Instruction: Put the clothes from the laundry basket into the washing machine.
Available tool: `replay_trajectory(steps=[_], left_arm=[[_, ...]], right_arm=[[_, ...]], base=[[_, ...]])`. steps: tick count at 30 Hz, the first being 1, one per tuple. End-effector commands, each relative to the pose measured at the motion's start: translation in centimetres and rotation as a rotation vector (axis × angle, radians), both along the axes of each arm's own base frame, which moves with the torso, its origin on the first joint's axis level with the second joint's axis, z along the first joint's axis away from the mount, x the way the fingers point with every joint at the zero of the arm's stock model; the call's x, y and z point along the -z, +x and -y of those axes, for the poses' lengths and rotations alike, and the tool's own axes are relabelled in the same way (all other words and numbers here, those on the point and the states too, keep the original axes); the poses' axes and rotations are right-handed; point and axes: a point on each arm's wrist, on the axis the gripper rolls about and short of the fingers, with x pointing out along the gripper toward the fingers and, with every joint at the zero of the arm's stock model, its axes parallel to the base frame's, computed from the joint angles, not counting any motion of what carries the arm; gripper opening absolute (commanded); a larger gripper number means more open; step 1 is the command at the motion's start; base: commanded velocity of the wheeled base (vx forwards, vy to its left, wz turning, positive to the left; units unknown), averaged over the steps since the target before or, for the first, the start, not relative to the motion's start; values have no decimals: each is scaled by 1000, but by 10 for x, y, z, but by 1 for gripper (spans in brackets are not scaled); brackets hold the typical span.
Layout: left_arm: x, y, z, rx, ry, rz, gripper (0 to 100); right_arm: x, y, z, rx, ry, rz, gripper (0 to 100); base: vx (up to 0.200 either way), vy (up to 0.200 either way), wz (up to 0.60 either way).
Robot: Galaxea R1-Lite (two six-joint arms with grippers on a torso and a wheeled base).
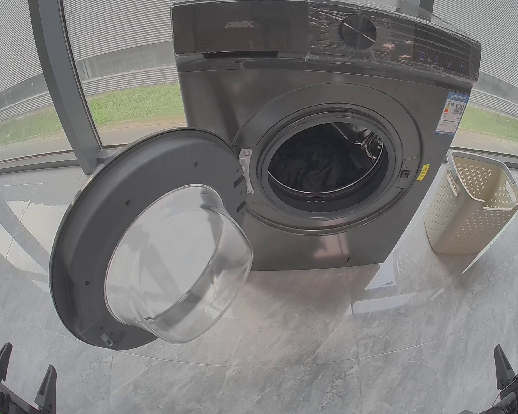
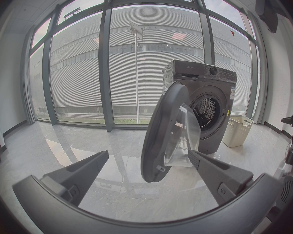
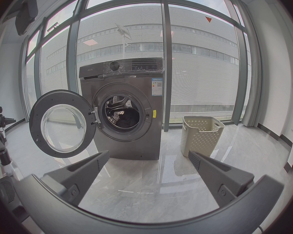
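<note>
Head view: dark clothes (image 1: 319, 165) lie in the drum of the washing machine (image 1: 305, 90), its door (image 1: 121, 202) wide open; laundry basket (image 1: 472, 219) stands just beside it; left hand (image 1: 27, 359) and right hand (image 1: 515, 340) both spread.

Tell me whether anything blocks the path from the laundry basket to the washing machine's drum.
Nothing visible does. The door is swung open to the left of the drum opening, and bare floor lies between the laundry basket and it.

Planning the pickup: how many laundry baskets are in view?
1. The laundry basket stands on the floor just right of the washing machine; another could hide behind the open door.
</note>
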Motion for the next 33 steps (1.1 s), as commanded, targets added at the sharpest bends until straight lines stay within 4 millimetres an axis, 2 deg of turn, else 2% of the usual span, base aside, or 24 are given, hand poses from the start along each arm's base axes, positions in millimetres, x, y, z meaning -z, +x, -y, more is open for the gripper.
replay_trajectory(steps=[1,9,11,13,15,16,25,33], left_arm=[[5,0,0,-1,3,-2,100],[5,0,0,-3,10,-1,100],[-11,-3,0,1,-13,87,100],[-38,-12,0,16,-13,173,100],[-46,-13,0,25,-14,149,100],[-53,-10,0,56,-14,96,100],[-57,19,1,214,-15,-132,100],[-76,53,6,232,-38,-198,100]], right_arm=[[5,0,0,-1,0,-3,100],[5,0,0,-1,0,-1,100],[5,0,0,-1,0,-3,100],[5,0,0,-1,0,-3,100],[5,0,0,-1,0,-3,100],[5,0,0,-2,0,-3,100],[5,0,0,-1,0,-3,100],[5,0,0,-1,0,-3,100]], base=[[0,0,0],[0,0,0],[0,0,0],[0,0,0],[0,0,0],[0,0,0],[0,0,0],[0,0,0]])
